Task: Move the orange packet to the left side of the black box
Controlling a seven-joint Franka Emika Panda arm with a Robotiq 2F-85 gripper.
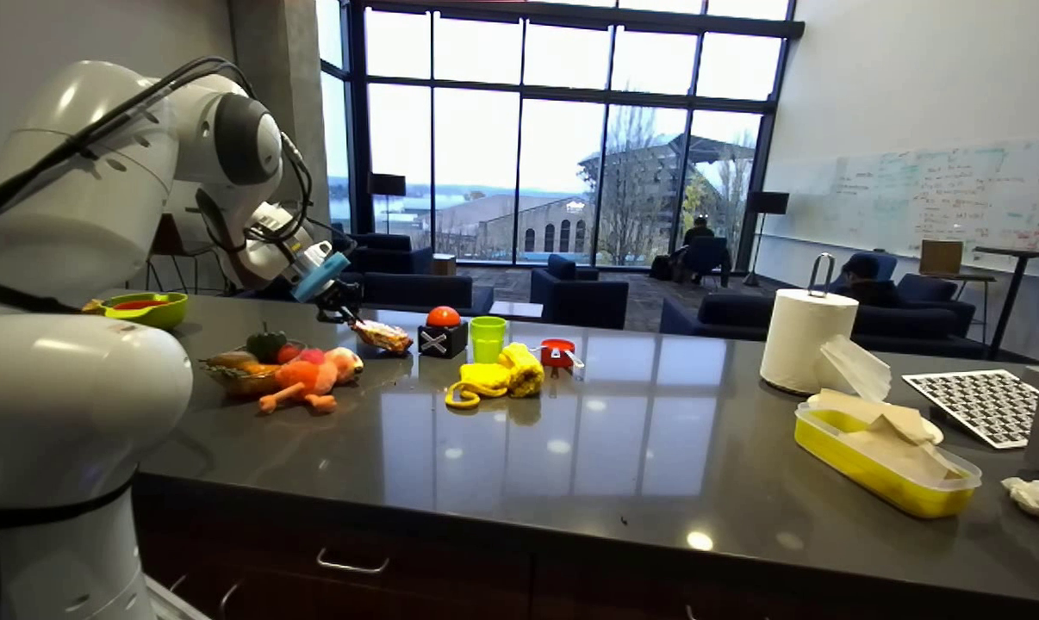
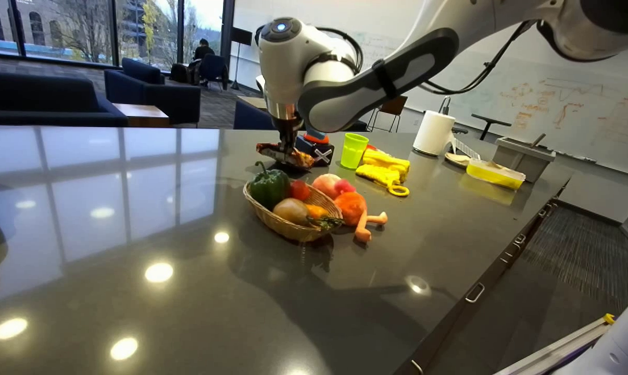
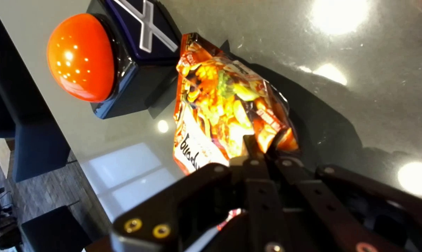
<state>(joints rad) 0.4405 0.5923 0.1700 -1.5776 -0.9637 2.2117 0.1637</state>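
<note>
The orange packet [image 1: 385,337] is a shiny snack packet beside the black box [image 1: 456,342]. It also shows in an exterior view [image 2: 300,160] and the wrist view [image 3: 214,94]. The black box has a white X and an orange dome on top; it also shows in the other views [image 2: 323,154] [image 3: 137,87]. My gripper [image 3: 261,148] is shut on one edge of the packet, creasing it between the fingertips. In both exterior views the gripper [image 1: 351,319] [image 2: 287,150] points down at the packet. The packet tilts, with shadow under it; whether its lower end touches the table is unclear.
A green cup [image 1: 488,339], a yellow toy [image 1: 519,372] and a red pan [image 1: 557,353] stand past the box. A basket of toy produce [image 2: 277,226] and an orange plush [image 2: 351,207] lie nearby. A green bowl [image 1: 166,312] and a paper-towel roll [image 1: 805,340] stand further off.
</note>
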